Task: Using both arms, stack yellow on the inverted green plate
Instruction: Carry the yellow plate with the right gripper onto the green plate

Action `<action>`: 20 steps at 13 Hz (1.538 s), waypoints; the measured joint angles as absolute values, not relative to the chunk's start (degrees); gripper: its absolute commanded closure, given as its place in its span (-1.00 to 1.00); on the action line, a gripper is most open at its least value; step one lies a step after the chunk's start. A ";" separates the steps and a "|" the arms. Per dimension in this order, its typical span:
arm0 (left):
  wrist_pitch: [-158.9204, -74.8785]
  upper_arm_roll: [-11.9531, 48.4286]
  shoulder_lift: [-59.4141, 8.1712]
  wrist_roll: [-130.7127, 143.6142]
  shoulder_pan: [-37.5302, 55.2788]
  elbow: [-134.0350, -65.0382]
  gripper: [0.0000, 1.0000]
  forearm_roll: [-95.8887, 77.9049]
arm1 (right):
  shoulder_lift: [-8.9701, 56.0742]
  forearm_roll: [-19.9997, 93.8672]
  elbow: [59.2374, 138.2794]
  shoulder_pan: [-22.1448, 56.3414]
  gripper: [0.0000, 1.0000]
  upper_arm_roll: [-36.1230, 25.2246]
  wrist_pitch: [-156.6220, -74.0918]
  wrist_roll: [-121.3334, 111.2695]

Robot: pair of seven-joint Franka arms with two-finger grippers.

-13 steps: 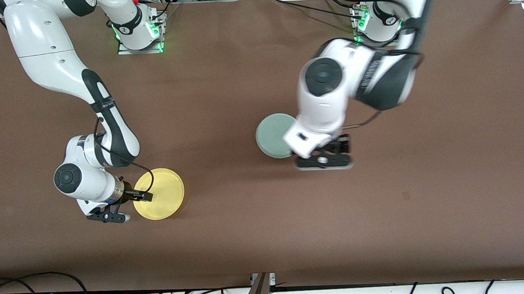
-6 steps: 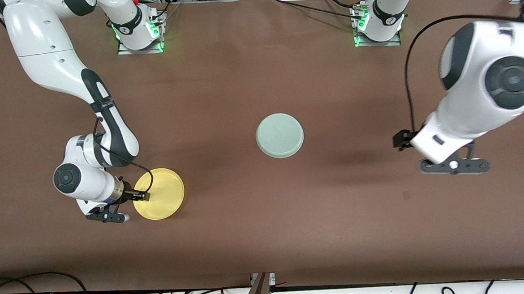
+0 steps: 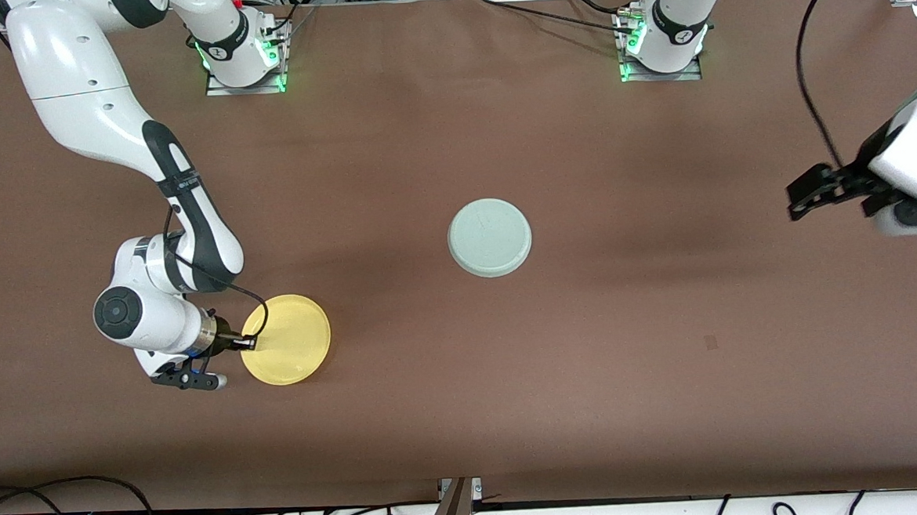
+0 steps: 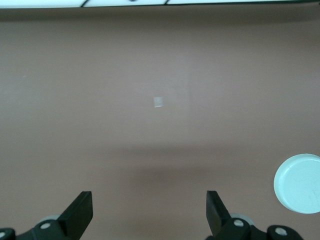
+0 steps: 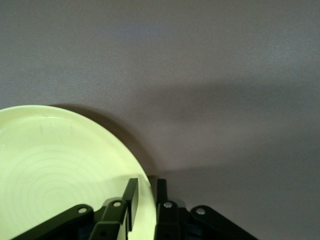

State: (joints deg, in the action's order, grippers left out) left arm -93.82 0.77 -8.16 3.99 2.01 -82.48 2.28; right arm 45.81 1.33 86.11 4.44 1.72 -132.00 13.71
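Stacking is not done yet: the yellow plate (image 3: 286, 339), toward the right arm's end, is being closed on at its rim by the right gripper (image 3: 249, 344), well apart from the upside-down green plate (image 3: 490, 237) at mid-table, while the left gripper (image 3: 816, 193) is open and moving away.

Even, bright overhead light covers the brown table (image 3: 434, 384), casting soft diffuse shadows. The left wrist view looks washed-out and hazy. In the right wrist view, the yellow plate (image 5: 60, 175) throws a broad dark shadow.
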 measured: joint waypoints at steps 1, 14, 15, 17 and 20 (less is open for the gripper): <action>-94.27 1.02 -5.14 3.94 1.06 -86.20 -1.00 2.27 | 45.83 1.33 86.12 4.45 1.00 1.72 -131.97 13.71; -94.45 4.83 -0.41 3.21 0.06 -93.39 -1.00 4.55 | 40.54 3.62 85.30 4.69 1.00 6.39 -129.39 21.61; -94.45 4.87 -0.41 3.20 0.06 -93.39 -1.00 4.55 | 39.34 3.86 85.30 4.76 1.00 8.12 -128.69 24.54; -94.45 5.43 -0.41 3.21 0.07 -93.39 -1.00 4.55 | 38.17 4.09 85.33 4.90 1.00 12.24 -127.96 31.28; -94.45 6.11 -0.40 3.22 0.07 -93.39 -1.00 4.56 | 38.39 4.21 86.03 5.51 1.00 19.16 -127.89 39.10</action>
State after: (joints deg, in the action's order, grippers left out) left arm -94.45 6.11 -0.40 3.22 0.07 -93.39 4.56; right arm 38.39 4.21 86.03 5.51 19.16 -127.89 39.10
